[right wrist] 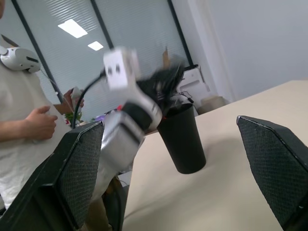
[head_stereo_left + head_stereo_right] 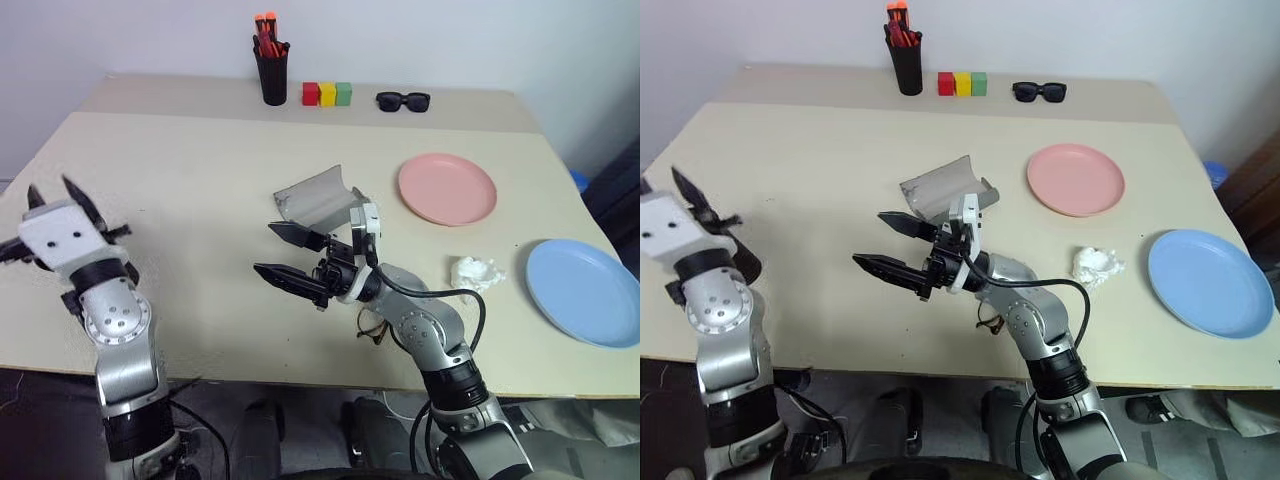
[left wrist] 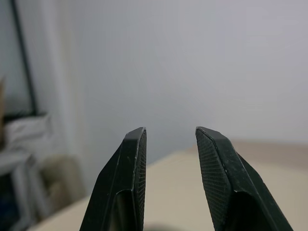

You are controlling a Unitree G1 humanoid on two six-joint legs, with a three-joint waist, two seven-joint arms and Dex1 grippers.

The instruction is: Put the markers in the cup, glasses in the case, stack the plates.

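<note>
My left gripper [image 2: 48,187] is raised over the table's left edge, open, with nothing between its fingers [image 3: 132,168]. The right wrist view shows it just beside the black cup [image 1: 183,142], which stands upright on the table. Dark blurred shapes sit at the cup's rim, so I cannot make out the markers. My right gripper [image 2: 268,250] hovers mid-table, open wide and empty, pointing left. The grey case [image 2: 315,195] lies open just behind it. The wire-frame glasses [image 2: 372,326] peek out under my right forearm. The pink plate [image 2: 447,188] and blue plate [image 2: 585,290] lie apart on the right.
A crumpled white tissue [image 2: 475,272] lies between the plates. At the back stand a pen holder with orange-capped markers [image 2: 272,70], three coloured blocks [image 2: 327,94] and black sunglasses [image 2: 403,100]. A person in a white shirt [image 1: 24,130] stands at the table's front edge.
</note>
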